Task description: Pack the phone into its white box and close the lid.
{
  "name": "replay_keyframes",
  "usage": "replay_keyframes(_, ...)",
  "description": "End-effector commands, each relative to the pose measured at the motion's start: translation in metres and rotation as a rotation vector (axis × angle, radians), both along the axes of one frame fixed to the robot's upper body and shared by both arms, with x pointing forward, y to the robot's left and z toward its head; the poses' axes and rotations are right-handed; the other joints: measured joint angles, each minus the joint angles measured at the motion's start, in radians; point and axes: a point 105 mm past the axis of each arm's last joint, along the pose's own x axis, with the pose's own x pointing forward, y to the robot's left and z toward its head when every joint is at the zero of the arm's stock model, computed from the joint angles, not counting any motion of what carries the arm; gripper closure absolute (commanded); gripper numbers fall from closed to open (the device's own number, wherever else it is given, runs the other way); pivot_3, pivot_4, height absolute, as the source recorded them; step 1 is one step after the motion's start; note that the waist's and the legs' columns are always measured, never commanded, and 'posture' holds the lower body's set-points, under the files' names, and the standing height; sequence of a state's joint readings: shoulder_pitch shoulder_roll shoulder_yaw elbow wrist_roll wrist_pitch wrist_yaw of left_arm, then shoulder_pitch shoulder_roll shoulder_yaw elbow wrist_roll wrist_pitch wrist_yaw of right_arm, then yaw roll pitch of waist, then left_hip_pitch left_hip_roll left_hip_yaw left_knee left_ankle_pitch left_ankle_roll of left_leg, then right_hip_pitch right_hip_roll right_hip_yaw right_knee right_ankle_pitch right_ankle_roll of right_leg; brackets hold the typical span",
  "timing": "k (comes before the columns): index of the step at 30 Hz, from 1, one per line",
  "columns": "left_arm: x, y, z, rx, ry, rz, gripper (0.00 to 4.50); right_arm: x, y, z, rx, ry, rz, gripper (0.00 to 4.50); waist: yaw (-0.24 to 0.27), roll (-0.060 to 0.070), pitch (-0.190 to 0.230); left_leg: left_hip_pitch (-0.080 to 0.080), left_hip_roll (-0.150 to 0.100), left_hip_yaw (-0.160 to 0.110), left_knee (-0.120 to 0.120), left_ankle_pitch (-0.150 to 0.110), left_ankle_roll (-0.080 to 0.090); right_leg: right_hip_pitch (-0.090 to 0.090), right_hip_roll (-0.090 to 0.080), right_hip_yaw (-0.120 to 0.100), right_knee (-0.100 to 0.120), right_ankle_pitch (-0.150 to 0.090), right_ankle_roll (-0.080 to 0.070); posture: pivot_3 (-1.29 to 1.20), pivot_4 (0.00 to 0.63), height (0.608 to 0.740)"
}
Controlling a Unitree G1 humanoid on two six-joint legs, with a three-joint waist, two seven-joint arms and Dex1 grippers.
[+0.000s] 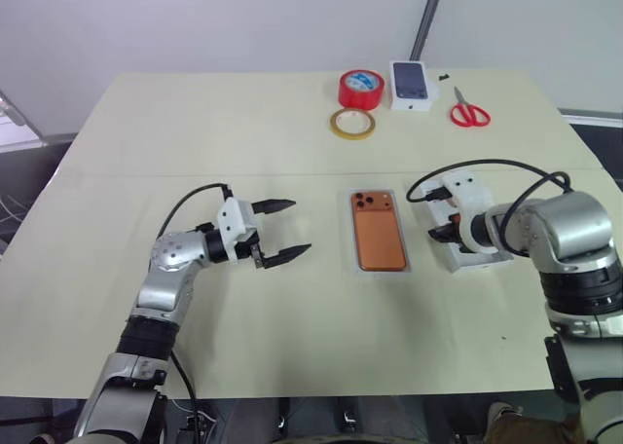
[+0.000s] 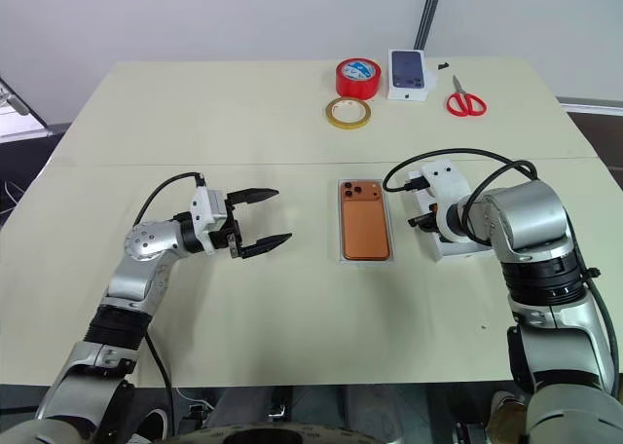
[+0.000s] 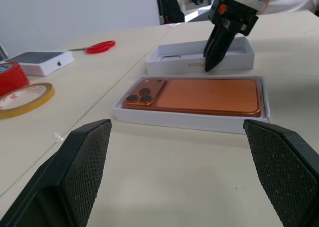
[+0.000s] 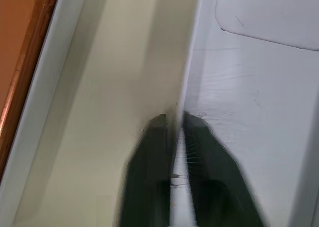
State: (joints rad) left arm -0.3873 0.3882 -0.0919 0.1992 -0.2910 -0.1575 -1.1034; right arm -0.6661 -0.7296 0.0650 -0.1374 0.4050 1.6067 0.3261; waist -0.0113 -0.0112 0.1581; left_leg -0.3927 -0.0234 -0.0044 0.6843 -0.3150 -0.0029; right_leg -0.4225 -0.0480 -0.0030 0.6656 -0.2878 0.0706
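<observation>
Left gripper [image 1: 282, 232] level, fingers [image 1: 275, 207] spread wide; right gripper [image 4: 172, 118] angled downward, fingers pinched together.

Matt orange phone [image 1: 379, 235], white cardboard box [image 1: 348, 232].

You can see a dark apple logo on the side of the small white box [image 3: 44, 62]; orange lettering runs along the lid [image 3: 199, 57]'s side wall, and red print marks the yellowish tape roll [image 3: 22, 98], both unreadable.

Bright even indoor light, soft shadows, right wrist close-up blurred
</observation>
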Motion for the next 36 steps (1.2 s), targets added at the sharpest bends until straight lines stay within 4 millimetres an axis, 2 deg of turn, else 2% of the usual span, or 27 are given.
replay_keyframes(1, 0.001, -0.003, 0.008, -0.007, -0.032, 0.000, 0.00, 0.001, -0.006, 0.000, -0.028, 0.008, -0.024, 4.47, 0.000, 0.000, 0.000, 0.000, 0.000, 0.000, 0.000, 0.000, 0.000, 0.000, 0.000, 0.000, 0.000, 0.000, 0.000, 0.00, 0.150, 0.740)
replay_keyframes(11, 0.002, 0.001, 0.008, -0.002, -0.032, 0.024, 0.00, 0.014, -0.004, 0.007, 0.045, -0.039, -0.108, 4.47, -0.006, 0.000, 0.000, 0.000, 0.000, 0.000, 0.000, 0.000, 0.000, 0.000, 0.000, 0.000, 0.000, 0.000, 0.000, 0.00, 0.150, 0.740)
replay_keyframes(13, 0.003, 0.001, 0.008, -0.002, -0.031, 0.027, 0.00, 0.021, 0.000, 0.017, 0.170, -0.102, -0.128, 4.47, -0.005, 0.000, 0.000, 0.000, 0.000, 0.000, 0.000, 0.000, 0.000, 0.000, 0.000, 0.000, 0.000, 0.000, 0.000, 0.00, 0.150, 0.740)
replay_keyframes(17, 0.005, 0.003, 0.009, -0.007, -0.019, 0.041, 0.00, 0.032, 0.014, 0.042, 0.288, -0.251, -0.067, 4.47, -0.002, 0.000, 0.000, 0.000, 0.000, 0.000, -0.001, 0.000, 0.000, -0.001, 0.000, 0.000, 0.000, 0.000, 0.000, 0.00, 0.150, 0.740)
replay_keyframes(24, 0.008, 0.011, 0.013, -0.024, -0.007, 0.080, 0.00, 0.036, 0.045, 0.071, 0.591, -0.442, -0.020, 4.47, -0.002, 0.001, 0.000, 0.000, 0.000, 0.000, -0.001, 0.000, 0.000, -0.001, 0.000, 0.000, 0.001, 0.000, 0.000, 0.00, 0.150, 0.740)
replay_keyframes(28, 0.014, 0.015, 0.020, -0.047, -0.003, 0.113, 0.00, 0.023, 0.082, 0.098, 0.930, -0.503, 0.079, 4.47, -0.003, 0.001, 0.000, 0.000, 0.000, 0.000, -0.001, 0.000, 0.000, -0.002, 0.000, 0.000, 0.001, 0.000, 0.000, 0.00, 0.150, 0.740)
replay_keyframes(30, 0.017, 0.016, 0.024, -0.068, 0.005, 0.126, 0.00, 0.019, 0.091, 0.107, 1.004, -0.541, 0.108, 4.47, -0.003, 0.001, 0.000, 0.000, 0.000, 0.000, -0.001, 0.000, 0.000, -0.002, 0.000, 0.000, 0.002, 0.000, 0.000, 0.00, 0.150, 0.740)
replay_keyframes(33, 0.020, 0.017, 0.033, -0.099, -0.001, 0.138, 0.00, 0.010, 0.101, 0.109, 1.172, -0.510, 0.131, 4.47, -0.001, 0.001, 0.000, 0.000, 0.000, 0.000, -0.001, 0.000, 0.000, -0.002, 0.000, 0.000, 0.002, 0.000, 0.000, 0.00, 0.150, 0.740)
replay_keyframes(36, 0.022, 0.017, 0.045, -0.155, -0.004, 0.137, 0.00, -0.008, 0.120, 0.102, 1.325, -0.419, 0.224, 4.47, -0.003, 0.001, 0.000, -0.001, 0.000, 0.000, -0.001, 0.000, 0.000, -0.002, 0.000, 0.000, 0.002, 0.000, 0.000, 0.00, 0.150, 0.740)
